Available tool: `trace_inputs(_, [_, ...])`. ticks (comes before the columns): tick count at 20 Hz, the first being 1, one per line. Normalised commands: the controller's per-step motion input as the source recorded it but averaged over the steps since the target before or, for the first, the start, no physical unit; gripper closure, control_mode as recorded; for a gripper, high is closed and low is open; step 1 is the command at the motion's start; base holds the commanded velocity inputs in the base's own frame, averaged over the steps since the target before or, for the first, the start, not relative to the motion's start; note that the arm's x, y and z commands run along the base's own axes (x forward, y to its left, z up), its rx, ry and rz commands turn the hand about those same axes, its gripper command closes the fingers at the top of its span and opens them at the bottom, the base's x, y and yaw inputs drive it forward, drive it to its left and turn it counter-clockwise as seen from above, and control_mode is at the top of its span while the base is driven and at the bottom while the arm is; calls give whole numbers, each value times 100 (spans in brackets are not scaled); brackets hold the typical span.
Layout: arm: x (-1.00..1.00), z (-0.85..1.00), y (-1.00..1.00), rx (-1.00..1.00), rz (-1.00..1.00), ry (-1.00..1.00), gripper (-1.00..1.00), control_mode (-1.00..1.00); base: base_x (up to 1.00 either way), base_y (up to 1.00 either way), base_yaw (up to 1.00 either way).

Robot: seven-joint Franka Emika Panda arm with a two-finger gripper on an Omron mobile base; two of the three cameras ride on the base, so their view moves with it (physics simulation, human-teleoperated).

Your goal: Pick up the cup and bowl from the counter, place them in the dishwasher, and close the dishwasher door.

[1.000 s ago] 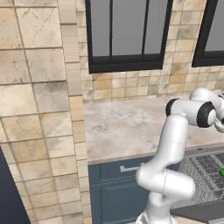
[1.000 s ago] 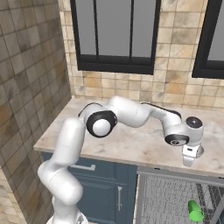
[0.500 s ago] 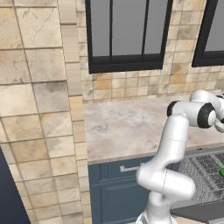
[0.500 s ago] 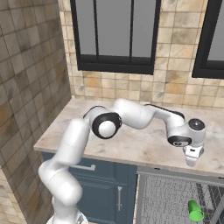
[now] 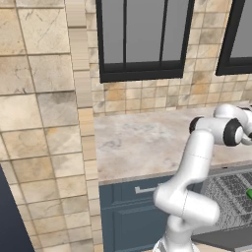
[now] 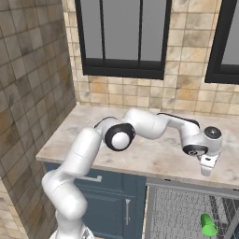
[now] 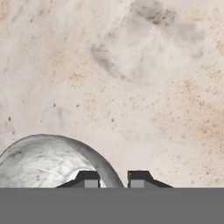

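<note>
1 bowl [image 7: 48,162] left, sitting near the counter [image 6: 154,161] front edge: rigid, slick, likely light. Gripper [image 7: 113,178] is hovering, jaws slightly parted, empty, straddling its rim; pinch there.

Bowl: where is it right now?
The bowl sits on the counter at the hand view's lower left, its rim between the tips of the hand.

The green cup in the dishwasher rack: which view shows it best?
The right base view: the green cup lies whole on the wire rack of the open dishwasher. The left base view catches just a green sliver at its right edge.
</note>
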Motion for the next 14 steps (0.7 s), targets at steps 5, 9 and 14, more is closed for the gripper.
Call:
trace_inputs(5, [-9,0,0,2,0,-7,100,-100,0,0,0])
trace_inputs(9, [-22,-5,73,-3,0,-4,100,-100,0,0,0])
trace_inputs(14, [-20,-11,82,-10,1,-3,100,-100,0,0,0])
